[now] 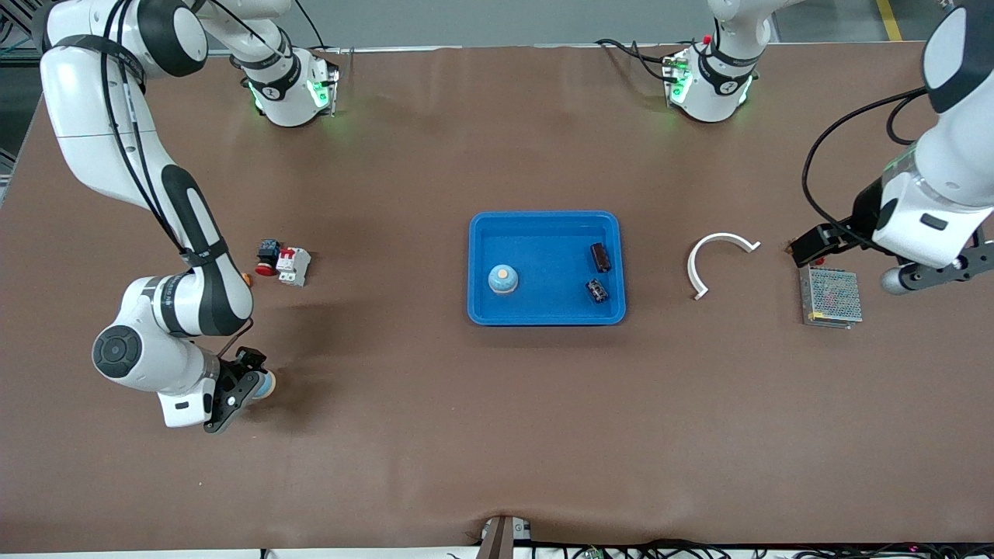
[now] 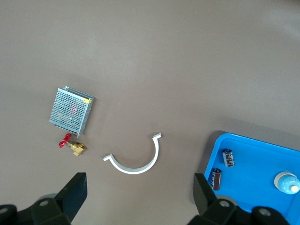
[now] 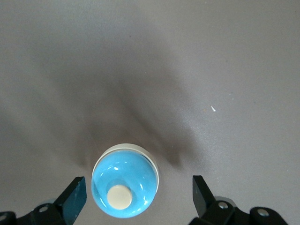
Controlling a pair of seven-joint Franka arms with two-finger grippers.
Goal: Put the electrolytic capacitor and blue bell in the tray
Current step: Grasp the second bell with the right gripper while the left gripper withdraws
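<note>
The bright-blue tray (image 1: 543, 233) lies mid-table and holds a blue bell (image 1: 503, 280) and two dark electrolytic capacitors (image 1: 600, 257) (image 1: 596, 290). A second blue bell (image 1: 266, 384) with a cream button stands on the table toward the right arm's end. My right gripper (image 1: 250, 387) is open around it. In the right wrist view that bell (image 3: 124, 186) sits between the fingers of the right gripper (image 3: 138, 197), apart from both. My left gripper (image 1: 804, 250) hangs open and holds nothing. The left wrist view shows the left gripper (image 2: 139, 192) above bare table beside the tray (image 2: 253, 164).
A white half-ring (image 1: 718, 260) and a metal mesh power supply (image 1: 831, 296) lie toward the left arm's end. A small brass fitting with a red handle (image 2: 71, 144) lies by the power supply (image 2: 71, 108). A red-and-white breaker (image 1: 293, 265) and a red push-button (image 1: 268, 256) lie toward the right arm's end.
</note>
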